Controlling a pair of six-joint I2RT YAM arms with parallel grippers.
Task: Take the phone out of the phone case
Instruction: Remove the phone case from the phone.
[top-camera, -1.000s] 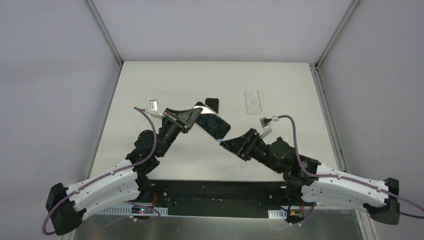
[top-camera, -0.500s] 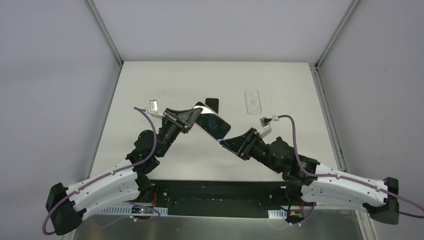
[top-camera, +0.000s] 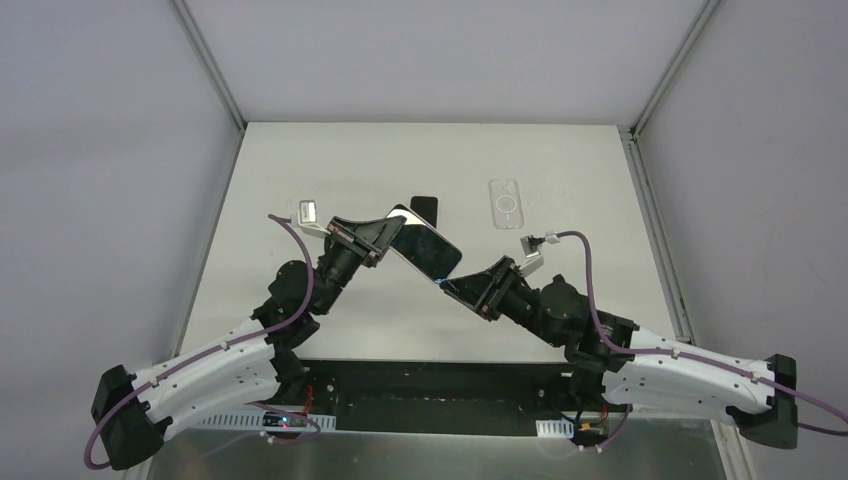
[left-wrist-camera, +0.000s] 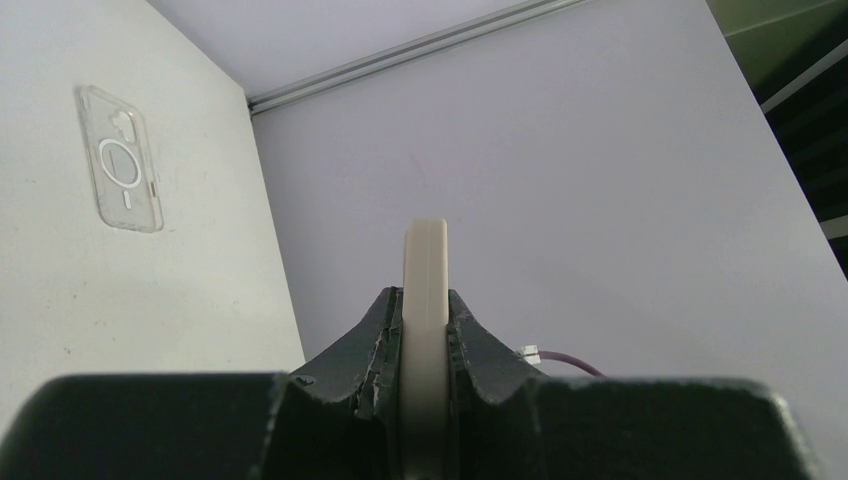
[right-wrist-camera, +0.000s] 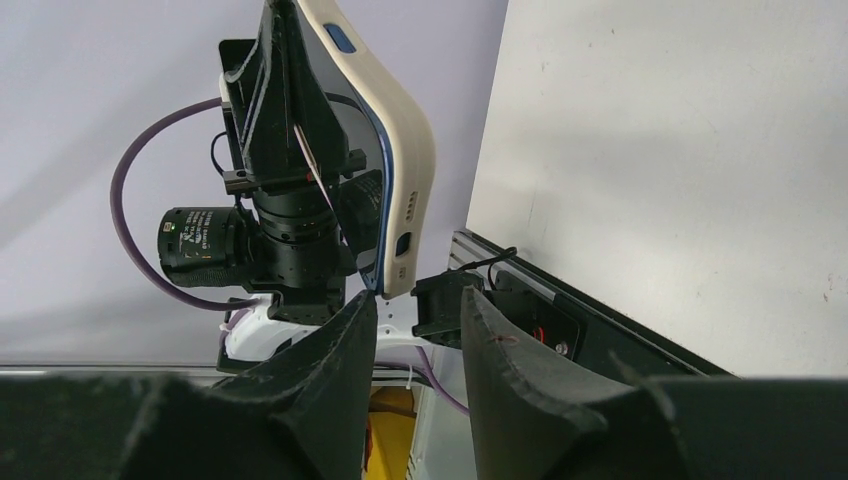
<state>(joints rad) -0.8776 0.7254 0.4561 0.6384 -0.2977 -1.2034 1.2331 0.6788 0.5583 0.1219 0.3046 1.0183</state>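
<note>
left gripper (left-wrist-camera: 425, 322) clamps phone (top-camera: 428, 248) in case (right-wrist-camera: 412, 150) | my right gripper (right-wrist-camera: 418, 300) closed in, jaws narrowing, empty, case corner just ahead | peel next

Two arms (top-camera: 230, 360) (top-camera: 690, 365), one cased phone (top-camera: 428, 248), one clear case (top-camera: 505, 203), one dark rectangle (top-camera: 426, 206)
</note>
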